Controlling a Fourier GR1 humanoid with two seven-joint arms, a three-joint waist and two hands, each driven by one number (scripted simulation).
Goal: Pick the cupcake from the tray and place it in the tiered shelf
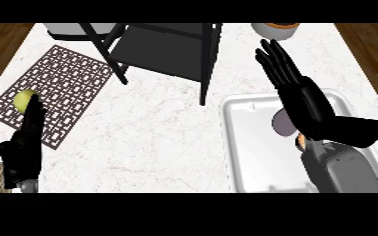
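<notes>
White tray (247, 150): cupcake (283, 124) sits half hidden beneath the right hand (301, 96).
Fingers (275, 60) straight, holding nothing; open left hand (26, 145) rests well apart.

Directions are referenced from the centre of the counter (148, 140). The tiered shelf (166, 50) stands at 12 o'clock. A round container (275, 30) sits at 1 o'clock, right of the shelf. The tray (244, 145) lies at 4 o'clock and holds the cupcake (282, 122), which is partly under the right hand (306, 105). The placemat (66, 80) lies at 9 o'clock, with a round fruit (25, 99) on its 9 o'clock side.
</notes>
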